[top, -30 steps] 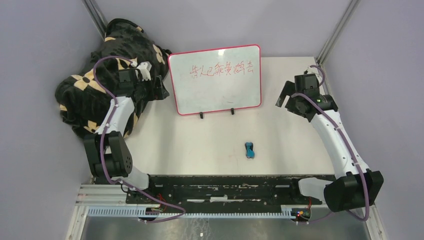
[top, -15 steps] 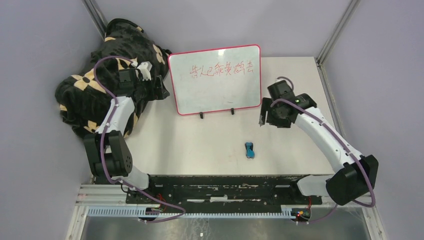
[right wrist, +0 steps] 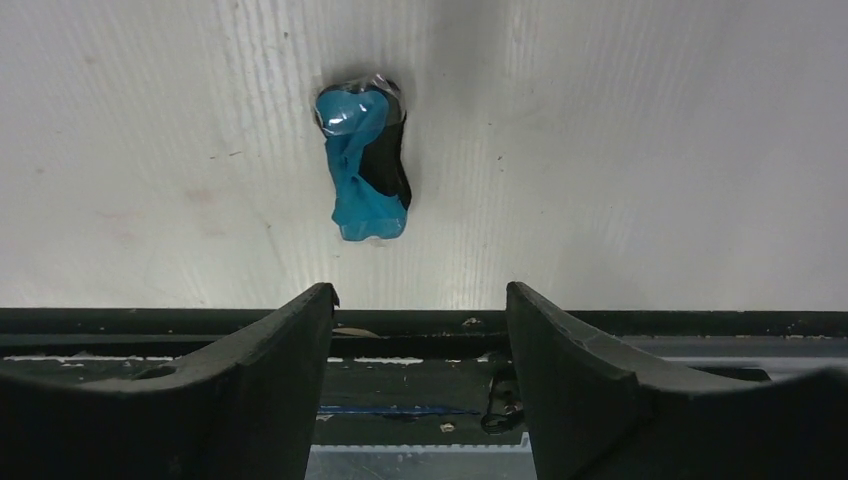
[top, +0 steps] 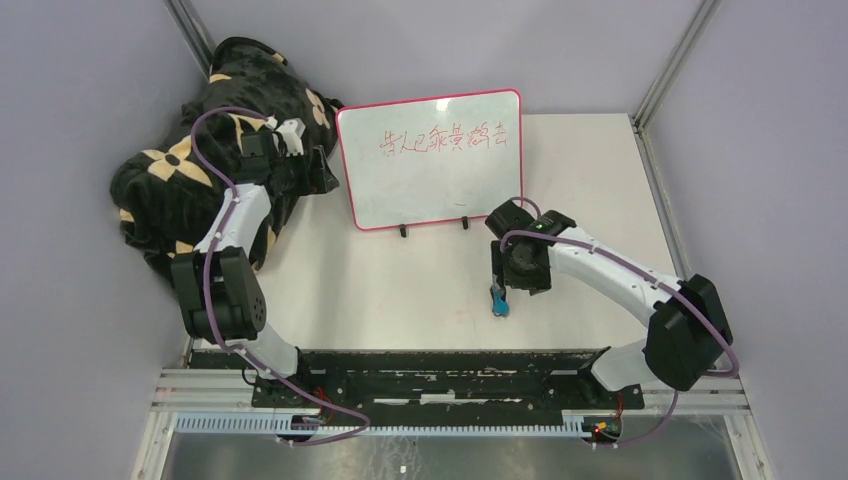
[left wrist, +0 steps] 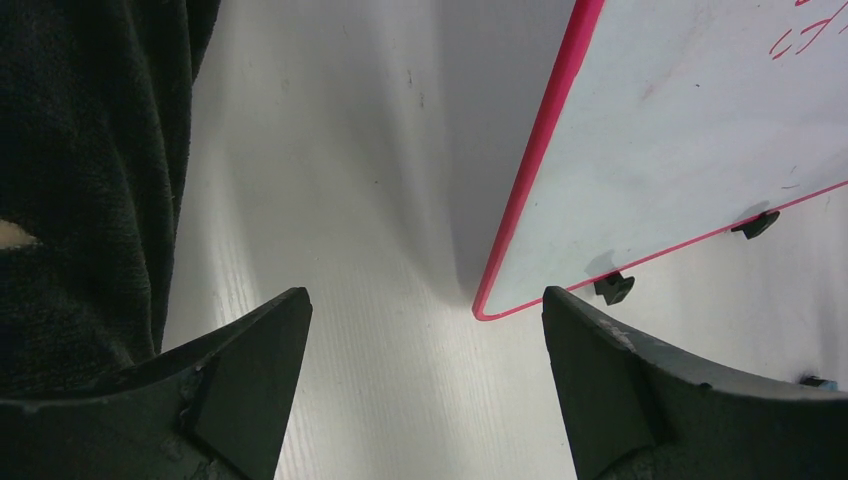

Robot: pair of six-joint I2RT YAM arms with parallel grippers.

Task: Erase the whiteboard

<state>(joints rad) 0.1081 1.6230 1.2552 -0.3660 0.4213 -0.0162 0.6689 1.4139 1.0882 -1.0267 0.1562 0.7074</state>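
The whiteboard point(top: 432, 160) stands at the back of the table on two black feet, with red writing along its top. Its lower left corner also shows in the left wrist view point(left wrist: 690, 150). A small blue eraser point(top: 499, 302) lies on the table in front of the board. In the right wrist view the eraser point(right wrist: 362, 170) lies just beyond my fingertips. My right gripper point(top: 500, 282) point(right wrist: 420, 292) is open and empty, just above the eraser. My left gripper point(top: 322, 176) point(left wrist: 425, 295) is open and empty, raised beside the board's left edge.
A dark blanket with beige flowers point(top: 200, 150) is heaped at the back left, close to my left gripper, and fills the left of the left wrist view point(left wrist: 80, 180). A black rail point(top: 440, 365) runs along the table's near edge, just in front of the eraser.
My right arm has swung from the far right of the table in towards the front centre and now hangs over the eraser. My left gripper has barely shifted.
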